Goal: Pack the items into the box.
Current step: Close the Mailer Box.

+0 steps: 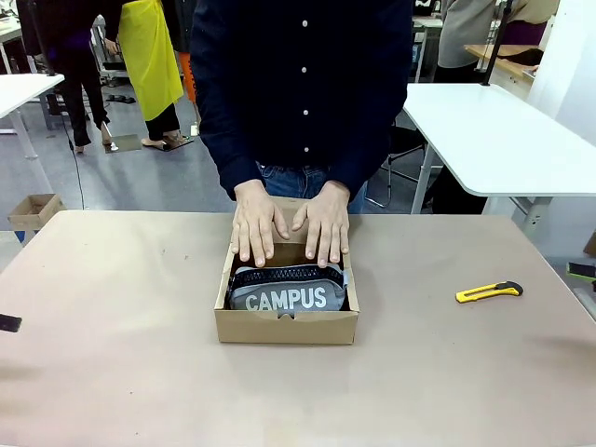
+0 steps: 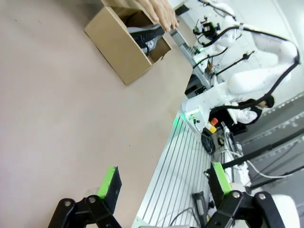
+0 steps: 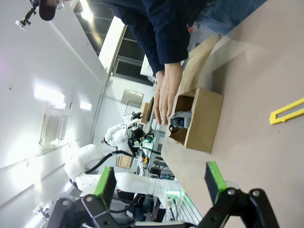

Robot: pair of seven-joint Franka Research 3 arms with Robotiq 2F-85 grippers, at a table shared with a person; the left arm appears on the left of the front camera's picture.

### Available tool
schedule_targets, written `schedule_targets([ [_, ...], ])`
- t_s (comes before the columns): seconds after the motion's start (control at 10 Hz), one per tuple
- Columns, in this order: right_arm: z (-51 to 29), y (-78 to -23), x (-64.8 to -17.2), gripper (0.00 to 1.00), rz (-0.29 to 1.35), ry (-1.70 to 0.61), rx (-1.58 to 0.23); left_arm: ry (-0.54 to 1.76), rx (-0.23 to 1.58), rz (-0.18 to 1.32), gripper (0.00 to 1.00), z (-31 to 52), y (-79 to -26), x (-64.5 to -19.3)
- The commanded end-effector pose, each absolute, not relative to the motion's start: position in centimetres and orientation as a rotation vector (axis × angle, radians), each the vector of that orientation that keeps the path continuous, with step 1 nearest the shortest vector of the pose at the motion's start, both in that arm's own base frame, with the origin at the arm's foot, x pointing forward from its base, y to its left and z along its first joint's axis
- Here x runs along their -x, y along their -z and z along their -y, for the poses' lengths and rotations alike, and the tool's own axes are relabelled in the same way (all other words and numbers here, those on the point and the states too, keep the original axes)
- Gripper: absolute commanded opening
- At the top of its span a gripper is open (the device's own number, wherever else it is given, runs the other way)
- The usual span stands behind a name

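The pouch (image 1: pixel 287 296) lies in the box (image 1: pixel 285 328) at the middle of the desk (image 1: pixel 112 307). Its far half is hidden under the lid (image 1: pixel 290 209) and the person's hands (image 1: pixel 256 223). The left pincer (image 2: pixel 165 178) and the right pincer (image 3: pixel 160 179) are both spread and empty.

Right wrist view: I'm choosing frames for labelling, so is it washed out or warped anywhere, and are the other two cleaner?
Right wrist view: rolled sideways, glare washes out the white wall, though the box is legible. Front view: even light, soft shadows, lettering on the pouch is sharp. Left wrist view: tilted, evenly lit, no glare on the table.
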State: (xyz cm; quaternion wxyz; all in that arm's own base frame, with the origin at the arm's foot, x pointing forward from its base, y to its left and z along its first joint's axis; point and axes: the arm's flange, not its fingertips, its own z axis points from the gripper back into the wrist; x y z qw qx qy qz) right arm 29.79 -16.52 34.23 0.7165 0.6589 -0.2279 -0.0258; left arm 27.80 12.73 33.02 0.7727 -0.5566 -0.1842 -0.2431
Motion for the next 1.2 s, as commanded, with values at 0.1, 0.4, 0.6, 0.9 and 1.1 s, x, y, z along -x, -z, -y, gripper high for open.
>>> schedule_targets([
  [0.1, 8.1, -33.7, -33.4, 1.0, 0.431, 0.012, -1.48, 0.428, 1.275, 0.353, 0.96, -6.6, -33.7, -29.9],
  [0.4, -1.2, -32.3, -35.1, 1.0, 0.409, 0.063, -1.468, 0.476, 1.339, 0.231, 0.96, 2.3, -32.5, -33.0],
  [0.6, -5.3, -31.7, -34.6, 1.0, 0.345, 0.034, -1.451, 0.422, 1.403, 0.142, 0.96, 7.0, -30.5, -34.4],
  [0.9, -2.8, -31.2, -39.5, 1.0, 0.356, 0.007, -1.466, 0.481, 1.388, 0.168, 0.96, 5.9, -31.3, -34.5],
  [1.1, -3.8, -31.0, -39.7, 1.0, 0.355, 0.009, -1.443, 0.481, 1.388, 0.168, 0.96, 5.9, -31.3, -34.5],
])
